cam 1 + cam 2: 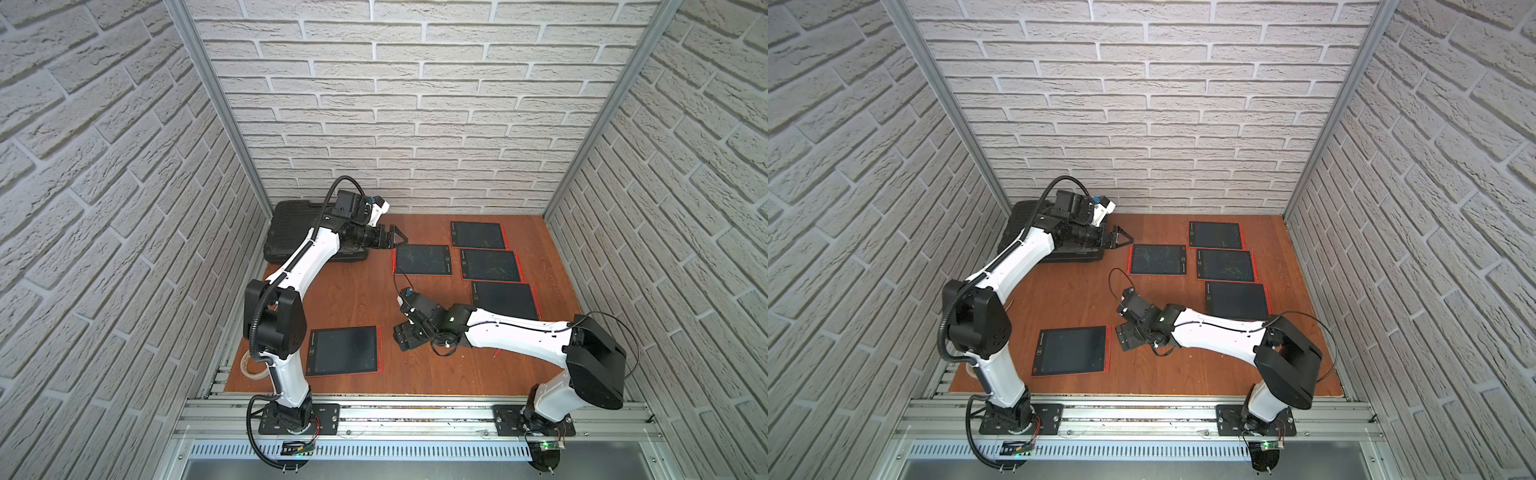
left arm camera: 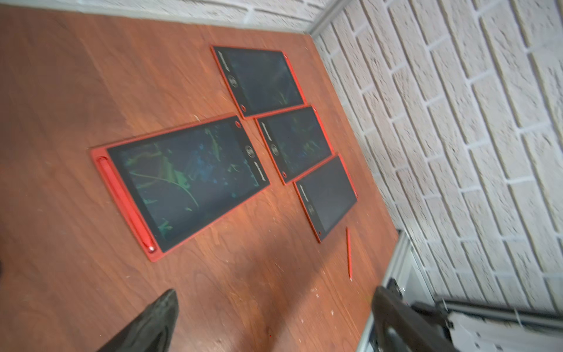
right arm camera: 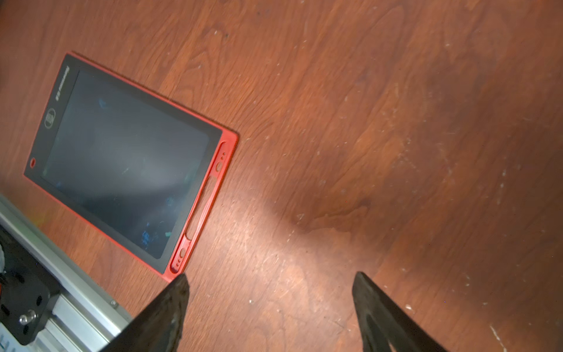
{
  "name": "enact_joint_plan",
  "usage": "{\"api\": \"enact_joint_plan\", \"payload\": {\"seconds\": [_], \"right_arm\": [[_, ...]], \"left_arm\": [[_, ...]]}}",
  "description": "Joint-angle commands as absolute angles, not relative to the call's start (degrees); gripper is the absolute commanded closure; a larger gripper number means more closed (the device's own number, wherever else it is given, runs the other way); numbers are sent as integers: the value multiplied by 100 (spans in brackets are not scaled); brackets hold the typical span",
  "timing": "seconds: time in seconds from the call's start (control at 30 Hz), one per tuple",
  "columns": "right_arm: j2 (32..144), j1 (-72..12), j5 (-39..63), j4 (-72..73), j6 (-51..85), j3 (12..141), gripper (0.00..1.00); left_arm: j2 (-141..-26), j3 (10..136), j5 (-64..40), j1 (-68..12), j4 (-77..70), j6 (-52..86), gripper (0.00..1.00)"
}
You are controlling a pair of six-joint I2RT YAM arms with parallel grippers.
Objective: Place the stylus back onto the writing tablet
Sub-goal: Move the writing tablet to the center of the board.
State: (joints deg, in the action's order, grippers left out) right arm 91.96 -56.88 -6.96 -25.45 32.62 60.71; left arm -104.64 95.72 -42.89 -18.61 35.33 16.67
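A thin red stylus [image 2: 348, 253] lies loose on the wooden table. In a top view only a short red bit of the stylus [image 1: 496, 353] shows beside my right forearm. The red-framed writing tablet [image 3: 122, 158] at the front left has an empty pen slot [image 3: 201, 207] along its edge, and it shows in both top views [image 1: 343, 351] [image 1: 1071, 351]. My right gripper [image 3: 271, 283] hovers open over bare wood just beside that tablet's corner, holding nothing. My left gripper [image 1: 395, 239] stands open and empty at the back, near another tablet [image 2: 182, 183] that has a stylus docked in it [image 2: 125, 201].
Three more red tablets [image 1: 478, 235] [image 1: 490, 264] [image 1: 505, 299] lie in a column at the back right. A black case [image 1: 291, 228] fills the back left corner. A tape roll [image 1: 253, 368] sits by the left arm's base. An aluminium rail [image 1: 415, 409] runs along the front.
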Motion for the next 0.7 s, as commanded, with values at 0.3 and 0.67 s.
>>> {"api": "enact_joint_plan", "payload": {"seconds": [0.3,0.67], "right_arm": [[10286,-6198,-1098,-3344,3264,7247,16],[11042,-6405,-1402,-3839,3505,7944,28]], "left_arm": [[-9904,9546,-4497,-2289,3916,1349,2],[-9732,9427,-4141,-2456,3774,1380,2]]}}
